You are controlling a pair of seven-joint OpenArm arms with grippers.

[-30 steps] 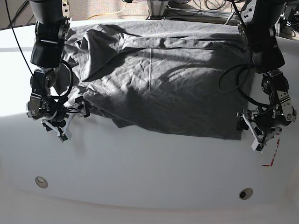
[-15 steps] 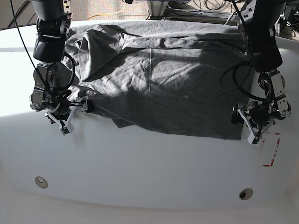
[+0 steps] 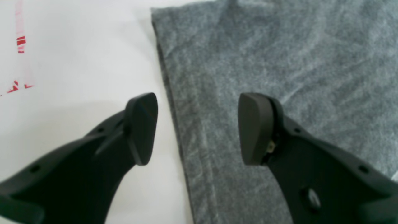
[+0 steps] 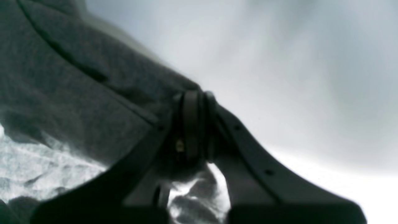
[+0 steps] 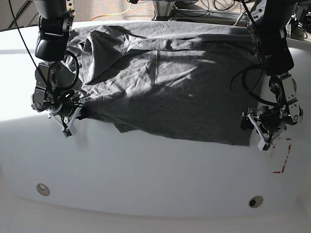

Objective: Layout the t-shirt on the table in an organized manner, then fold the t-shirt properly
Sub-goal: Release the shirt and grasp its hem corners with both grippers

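No readable writing; plain grey t-shirt (image 5: 170, 82).

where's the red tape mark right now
In the base view the red tape mark sits on the table's lower right, just beyond the left end effector.

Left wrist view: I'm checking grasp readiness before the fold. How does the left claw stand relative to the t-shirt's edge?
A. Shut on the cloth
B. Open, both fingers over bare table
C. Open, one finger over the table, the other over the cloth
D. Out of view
C: the left claw is open and straddles the t-shirt edge, with one finger over the white table.
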